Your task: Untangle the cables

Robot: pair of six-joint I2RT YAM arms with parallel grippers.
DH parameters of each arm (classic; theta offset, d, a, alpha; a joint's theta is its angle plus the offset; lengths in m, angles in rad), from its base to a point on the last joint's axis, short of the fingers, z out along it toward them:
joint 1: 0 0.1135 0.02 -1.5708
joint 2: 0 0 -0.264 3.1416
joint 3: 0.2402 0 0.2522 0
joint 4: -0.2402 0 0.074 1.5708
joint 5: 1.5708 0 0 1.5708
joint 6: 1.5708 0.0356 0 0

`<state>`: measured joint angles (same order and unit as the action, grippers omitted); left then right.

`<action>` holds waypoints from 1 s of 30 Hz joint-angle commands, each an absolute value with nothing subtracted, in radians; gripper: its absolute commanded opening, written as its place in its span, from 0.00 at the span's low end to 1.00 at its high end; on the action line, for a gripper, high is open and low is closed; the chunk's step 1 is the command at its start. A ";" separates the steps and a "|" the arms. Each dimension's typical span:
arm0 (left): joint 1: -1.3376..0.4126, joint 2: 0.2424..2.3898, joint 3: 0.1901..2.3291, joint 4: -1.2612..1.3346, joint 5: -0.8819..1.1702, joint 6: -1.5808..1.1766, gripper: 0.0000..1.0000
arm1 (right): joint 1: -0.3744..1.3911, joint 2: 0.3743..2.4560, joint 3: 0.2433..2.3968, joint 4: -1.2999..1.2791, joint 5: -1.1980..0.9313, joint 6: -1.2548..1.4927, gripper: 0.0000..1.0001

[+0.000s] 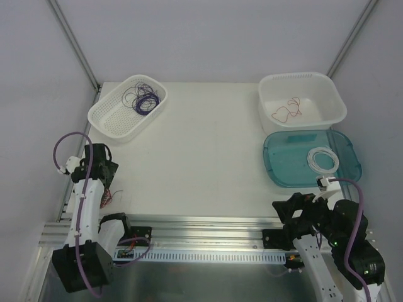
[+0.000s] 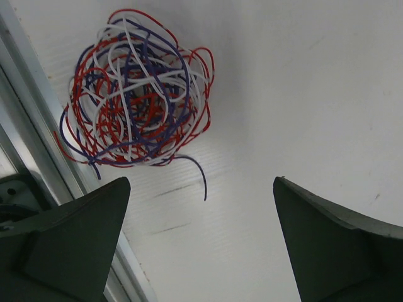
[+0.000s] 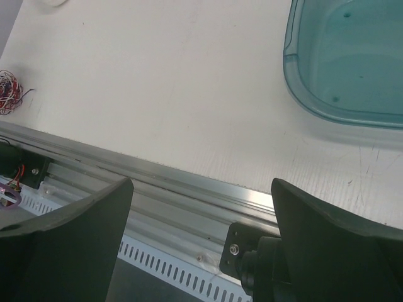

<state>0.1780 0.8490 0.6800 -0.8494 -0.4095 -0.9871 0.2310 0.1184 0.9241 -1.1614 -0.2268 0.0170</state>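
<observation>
Tangled cables [image 2: 135, 88], a ball of hair-thin red, white and dark purple wires in loose curly loops, lie on the white table [image 1: 201, 157] close to its left edge, towards the near left corner. The ball sits just beside the aluminium strip [image 2: 38, 145] that borders the near edge. One dark purple end trails out of the ball across the bare table surface.

The left gripper [image 2: 201, 245] hangs near the ball but apart from it. Its two dark fingers are spread wide with nothing between them.

The right gripper [image 3: 201, 245] is by the near right corner, above the slotted metal rail [image 3: 176, 182] along the near edge. It is released as well, its fingers wide apart and grasping nothing.

Other wires lie sorted by colour:
- At the far left corner stands a white perforated plastic basket [image 1: 107, 116], set at an angle, with a coil of dark purple wire [image 1: 141, 99] in its far end.
- At the far right corner stands a white rectangular plastic tub [image 1: 302, 78] with a thin red wire [image 1: 286, 112] looped on its floor.
- Just in front of the tub, along the right edge, lies a shallow translucent teal tray [image 1: 283, 163]. A neat white wire coil [image 1: 323, 159] rests on its right half.
</observation>
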 commanded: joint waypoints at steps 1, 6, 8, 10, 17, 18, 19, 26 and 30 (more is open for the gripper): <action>0.296 0.919 0.721 -0.740 -0.397 -0.931 0.99 | 0.244 0.152 0.917 -1.108 -0.242 -0.025 0.97; 0.411 1.064 0.721 -0.661 -0.331 -0.881 0.99 | 0.247 0.166 0.913 -1.098 -0.232 -0.032 0.97; 0.455 1.129 0.712 -0.632 -0.324 -0.861 0.99 | 0.247 0.178 0.914 -1.097 -0.227 -0.037 0.97; 0.494 1.176 0.696 -0.618 -0.315 -0.850 0.99 | 0.247 0.186 0.914 -1.097 -0.230 -0.038 0.97; 0.509 1.409 0.689 -0.572 -0.206 -0.770 0.88 | 0.253 0.207 0.911 -1.078 -0.245 -0.048 0.97; 0.509 1.423 0.687 -0.568 -0.169 -0.766 0.84 | 0.255 0.209 0.911 -1.077 -0.245 -0.048 0.97; 0.506 1.436 0.684 -0.558 -0.152 -0.756 0.78 | 0.256 0.210 0.913 -1.077 -0.245 -0.049 0.97; 0.307 1.411 0.730 -0.548 -0.103 -0.700 0.18 | 0.275 0.212 0.913 -1.097 -0.212 -0.040 0.97; 0.118 1.391 0.826 -0.548 -0.071 -0.660 0.04 | 0.281 0.230 0.914 -1.075 -0.212 -0.044 0.97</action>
